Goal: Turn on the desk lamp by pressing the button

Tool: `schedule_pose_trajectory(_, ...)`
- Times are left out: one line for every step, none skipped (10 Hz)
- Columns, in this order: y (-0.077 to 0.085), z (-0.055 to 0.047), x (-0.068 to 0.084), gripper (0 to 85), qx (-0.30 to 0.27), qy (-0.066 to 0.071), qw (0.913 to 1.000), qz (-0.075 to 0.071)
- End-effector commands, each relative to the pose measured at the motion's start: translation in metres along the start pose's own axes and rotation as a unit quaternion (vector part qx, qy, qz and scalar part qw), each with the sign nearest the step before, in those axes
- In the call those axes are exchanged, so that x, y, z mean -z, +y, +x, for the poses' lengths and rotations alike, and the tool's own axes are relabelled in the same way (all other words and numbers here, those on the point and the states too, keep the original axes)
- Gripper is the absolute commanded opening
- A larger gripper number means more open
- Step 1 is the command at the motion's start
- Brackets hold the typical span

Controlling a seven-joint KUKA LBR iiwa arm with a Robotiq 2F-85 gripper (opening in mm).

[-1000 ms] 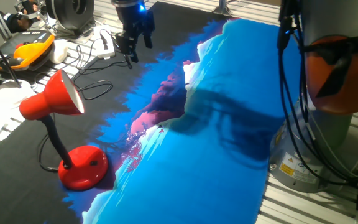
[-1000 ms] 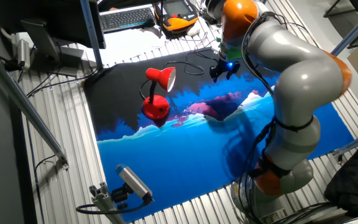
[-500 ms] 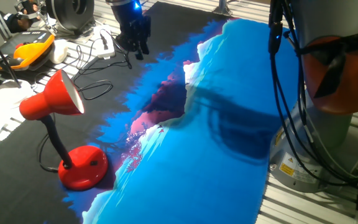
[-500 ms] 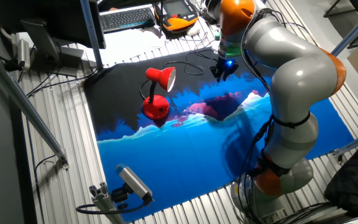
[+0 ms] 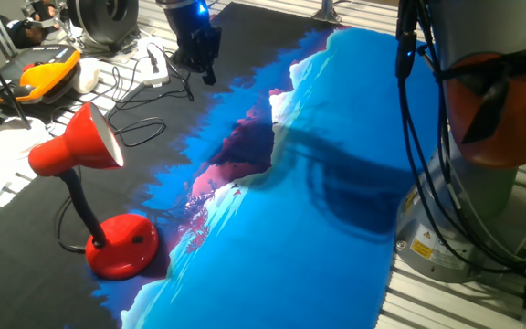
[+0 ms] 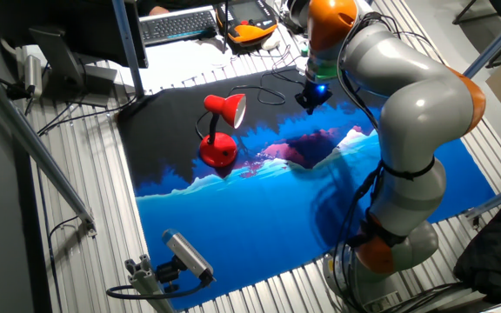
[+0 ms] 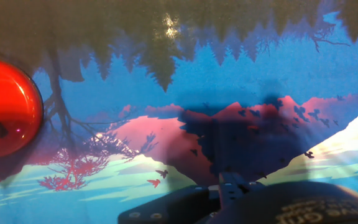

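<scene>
The lamp (image 5: 94, 196) stands at the lower left of one fixed view, its round red base (image 5: 122, 247) planted flat on the dark part of the printed mat (image 5: 318, 210) that covers the desk (image 5: 482, 302). The thin black neck rises from the base and bends so the cone shade (image 5: 78, 143) tips toward the right of the frame, leaving the top of the base uncovered from above. That matters, because the button (image 5: 138, 239) sits there as a small dark dot on the dome, and nothing blocks a straight drop onto it.

The end effector (image 5: 201, 62) hangs at the upper middle of that view, above the dark far edge of the mat and well apart from the lamp. In the other fixed view it (image 6: 311, 97) shows right of the shade, with the base (image 6: 217, 151) lower and to the left. Its fingers are together, with nothing between them.

The hand view looks down at the mat, and the red dome (image 7: 8, 107) fills the left edge with the button (image 7: 0, 130) visible on it. So the camera is placed to keep the target in sight, which suggests the approach is only beginning: the press is not yet made, and the shade's white inside looks unlit.

The black cord (image 5: 135, 132) loops on the mat behind the lamp, clear of the likely path.
</scene>
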State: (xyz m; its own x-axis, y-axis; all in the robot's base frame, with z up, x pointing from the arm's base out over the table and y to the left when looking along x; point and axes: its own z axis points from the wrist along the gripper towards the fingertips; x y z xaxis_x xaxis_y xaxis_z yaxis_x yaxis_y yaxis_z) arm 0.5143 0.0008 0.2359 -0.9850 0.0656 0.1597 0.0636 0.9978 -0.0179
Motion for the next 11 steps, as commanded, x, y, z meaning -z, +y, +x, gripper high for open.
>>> schedule_pose_trajectory(0.0,0.0,0.0001,0.0,0.002,0.001,1.0,0.0)
schedule_pose_trajectory(0.0,0.0001,0.0,0.0,0.003,0.001,1.0,0.001)
schedule_pose_trajectory(0.0,0.0,0.0001,0.0,0.004,0.001,1.0,0.001)
schedule_pose_trajectory(0.0,-0.0001,0.0001,0.0,0.007,0.002,1.0,0.001)
schedule_pose_trajectory(0.0001,0.0001,0.0,0.0,0.013,0.002,0.9999,0.002)
schedule_pose_trajectory(0.0001,0.0001,0.0,0.0,0.022,0.002,0.9998,0.004)
schedule_pose_trajectory(0.0001,0.0001,0.0,0.0,0.028,0.003,0.9996,0.005)
schedule_pose_trajectory(0.0001,0.0001,0.0,0.0,0.028,0.003,0.9996,0.004)
schedule_pose_trajectory(0.0001,0.0001,0.0,0.0,0.009,-0.006,0.9998,-0.016)
schedule_pose_trajectory(0.0001,0.0001,0.0,0.0,-0.009,0.004,0.9986,-0.053)
schedule_pose_trajectory(0.0001,0.0001,0.0,0.0,-0.016,0.002,0.9971,-0.074)
